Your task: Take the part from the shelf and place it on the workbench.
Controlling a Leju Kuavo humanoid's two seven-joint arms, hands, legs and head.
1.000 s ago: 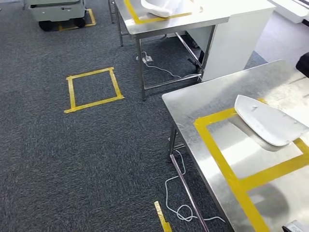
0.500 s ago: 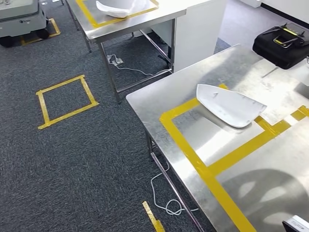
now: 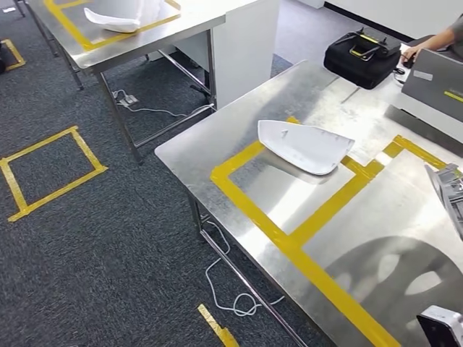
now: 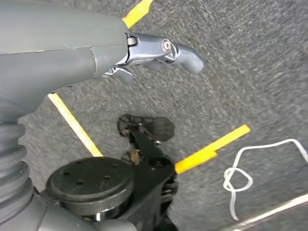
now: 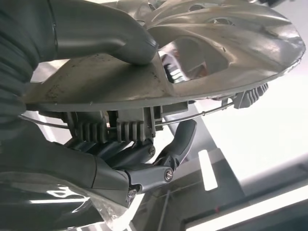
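My right hand point(image 5: 109, 168) grips a grey ribbed metal part point(image 5: 225, 43), thumb point(image 5: 109, 36) pressed on one face and fingers point(image 5: 171, 159) curled under the other. An edge of that part point(image 3: 452, 194) pokes in at the right of the head view, above the steel workbench point(image 3: 257, 134). Yellow tape point(image 3: 257, 217) marks boxes on the bench, and a white shell-shaped part point(image 3: 306, 146) lies at the far corner of one box. My left hand point(image 4: 152, 50) hangs over the carpet with fingers stretched out, holding nothing.
A black bag point(image 3: 362, 56) and a grey laptop point(image 3: 434, 83) sit at the bench's far end, where a person's hand point(image 3: 417, 50) reaches in. A second steel table point(image 3: 180, 29) with another white part point(image 3: 112, 20) stands behind. A white cable point(image 3: 229, 300) loops on the floor by the bench leg.
The camera has swung right, so the whole scene slid left and more of the workbench came into view. The grey part's edge and the person's hand now appear at the right.
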